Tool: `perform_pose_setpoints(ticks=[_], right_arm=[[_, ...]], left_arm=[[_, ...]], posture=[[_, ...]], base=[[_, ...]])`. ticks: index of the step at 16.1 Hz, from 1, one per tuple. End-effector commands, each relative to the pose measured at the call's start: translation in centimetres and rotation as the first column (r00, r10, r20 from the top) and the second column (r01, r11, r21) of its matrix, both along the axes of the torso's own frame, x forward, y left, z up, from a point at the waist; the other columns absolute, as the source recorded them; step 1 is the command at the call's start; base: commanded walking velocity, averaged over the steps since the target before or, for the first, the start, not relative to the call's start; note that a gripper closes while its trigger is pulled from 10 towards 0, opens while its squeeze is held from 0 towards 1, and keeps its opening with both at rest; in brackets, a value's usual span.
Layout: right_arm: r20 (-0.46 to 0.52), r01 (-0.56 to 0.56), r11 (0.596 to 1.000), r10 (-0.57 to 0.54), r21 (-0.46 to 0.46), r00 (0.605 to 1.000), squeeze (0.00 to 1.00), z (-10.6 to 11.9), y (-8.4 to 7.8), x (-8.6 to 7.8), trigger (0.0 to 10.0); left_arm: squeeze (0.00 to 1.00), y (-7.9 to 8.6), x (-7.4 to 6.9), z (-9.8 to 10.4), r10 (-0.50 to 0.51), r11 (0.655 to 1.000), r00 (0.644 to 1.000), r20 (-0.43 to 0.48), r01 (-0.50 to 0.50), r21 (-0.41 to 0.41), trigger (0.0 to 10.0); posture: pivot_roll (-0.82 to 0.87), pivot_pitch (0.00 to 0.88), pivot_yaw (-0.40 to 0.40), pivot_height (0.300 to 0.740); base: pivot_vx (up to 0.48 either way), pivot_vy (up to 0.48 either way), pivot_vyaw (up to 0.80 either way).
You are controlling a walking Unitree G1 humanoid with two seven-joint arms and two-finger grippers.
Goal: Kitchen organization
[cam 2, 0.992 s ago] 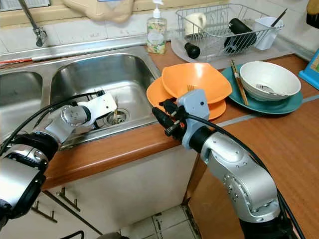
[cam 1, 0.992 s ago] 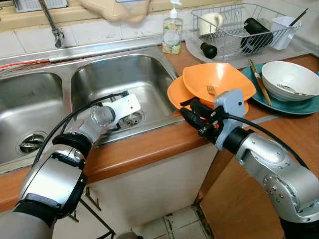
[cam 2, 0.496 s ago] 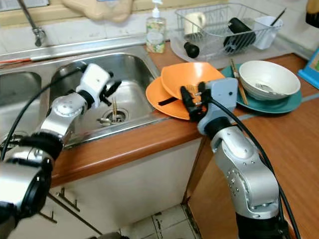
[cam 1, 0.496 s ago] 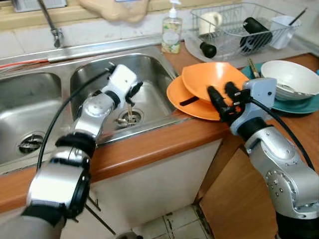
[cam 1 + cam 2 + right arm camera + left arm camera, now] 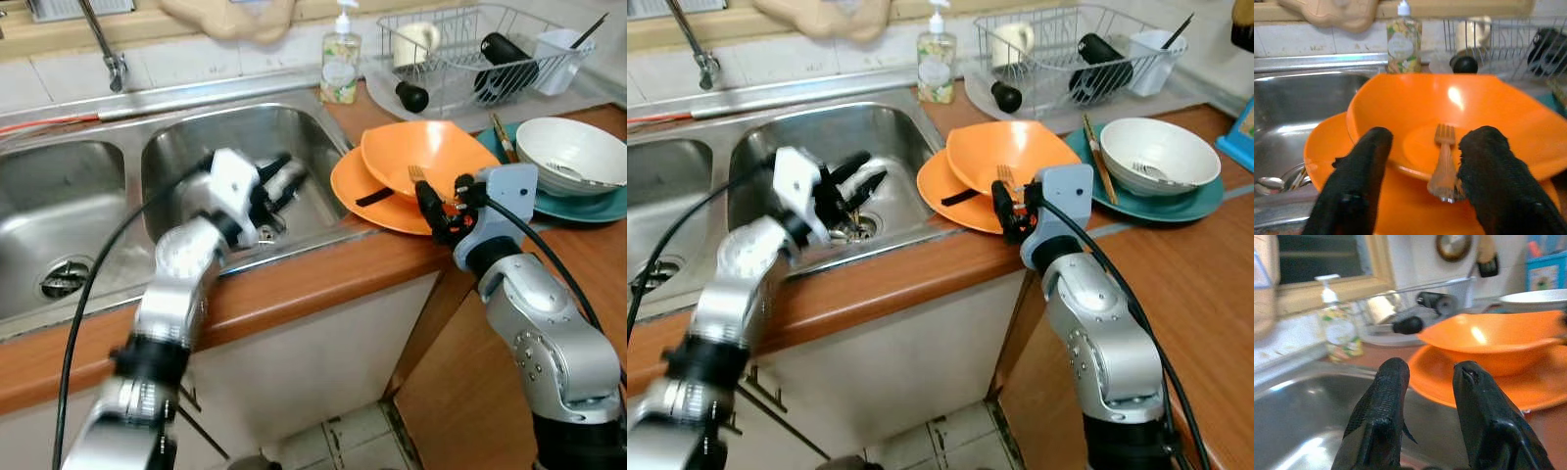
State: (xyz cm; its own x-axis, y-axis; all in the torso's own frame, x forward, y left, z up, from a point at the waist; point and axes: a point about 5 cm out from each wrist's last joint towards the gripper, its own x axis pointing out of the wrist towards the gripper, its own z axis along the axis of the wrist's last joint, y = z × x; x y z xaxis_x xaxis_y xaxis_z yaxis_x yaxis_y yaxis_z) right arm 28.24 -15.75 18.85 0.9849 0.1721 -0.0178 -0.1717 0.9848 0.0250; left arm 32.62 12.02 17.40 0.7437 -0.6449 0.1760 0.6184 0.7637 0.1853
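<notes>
Wooden counter (image 5: 323, 279) with double steel sink (image 5: 78, 211). On it: soap bottle (image 5: 340, 67), dish rack (image 5: 470, 59), orange plate (image 5: 355, 191) under orange bowl (image 5: 431, 157), teal plate (image 5: 588, 208) under white bowl (image 5: 573, 152).

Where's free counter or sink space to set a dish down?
Free: the left sink basin, and the bare wood counter in front of the teal plate. Crowded: the orange bowl on its orange plate, and the dish rack.

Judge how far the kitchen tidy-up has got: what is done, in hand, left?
Done: some items sit in the dish rack. In hand: the right gripper, jaws open, hovers at the fork in the orange bowl. Left: the orange plate, white bowl and utensils in the sink.
</notes>
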Motion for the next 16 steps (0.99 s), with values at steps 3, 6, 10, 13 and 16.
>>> perform_pose_setpoints(ticks=[3,6,10,13,16], right_arm=[[-0.032,0.010,0.999,-0.008,0.041,0.999,0.00,-0.4,-0.2,0.2,0.0],[-0.041,0.030,0.998,-0.028,0.049,0.999,0.00,-0.6,-0.4,0.3,0.0],[-0.062,0.030,0.999,-0.027,0.041,0.998,0.00,-0.9,-0.6,0.5,0.0],[-0.066,0.026,0.999,-0.023,0.038,0.998,0.00,-1.0,-0.7,0.6,0.0],[-0.035,0.012,0.999,-0.010,0.039,0.999,0.00,-0.2,-1.0,0.7,0.0]], left_arm=[[0.00,-1.1,-1.5,0.5,-0.050,0.998,0.998,-0.025,0.049,-0.029,10.0],[0.00,-2.2,-2.5,0.4,-0.093,0.995,0.995,-0.047,0.091,-0.051,10.0],[0.00,-2.4,-3.2,0.2,-0.091,0.995,0.993,-0.074,0.089,-0.038,10.0],[0.00,-2.3,-3.2,0.4,-0.081,0.996,0.994,-0.069,0.078,-0.036,10.0],[0.00,-2.5,-3.3,1.0,-0.080,0.996,0.996,-0.040,0.079,-0.033,10.0]], posture=[[-0.16,0.000,0.036,0.740],[-0.16,0.000,0.044,0.740],[-0.16,0.000,0.041,0.740],[-0.16,0.000,0.036,0.740],[-0.16,0.000,0.034,0.740]], base=[[0.000,0.000,0.00],[0.000,0.000,0.00],[0.000,0.000,0.00],[0.000,0.000,0.00],[0.000,0.000,0.00]])
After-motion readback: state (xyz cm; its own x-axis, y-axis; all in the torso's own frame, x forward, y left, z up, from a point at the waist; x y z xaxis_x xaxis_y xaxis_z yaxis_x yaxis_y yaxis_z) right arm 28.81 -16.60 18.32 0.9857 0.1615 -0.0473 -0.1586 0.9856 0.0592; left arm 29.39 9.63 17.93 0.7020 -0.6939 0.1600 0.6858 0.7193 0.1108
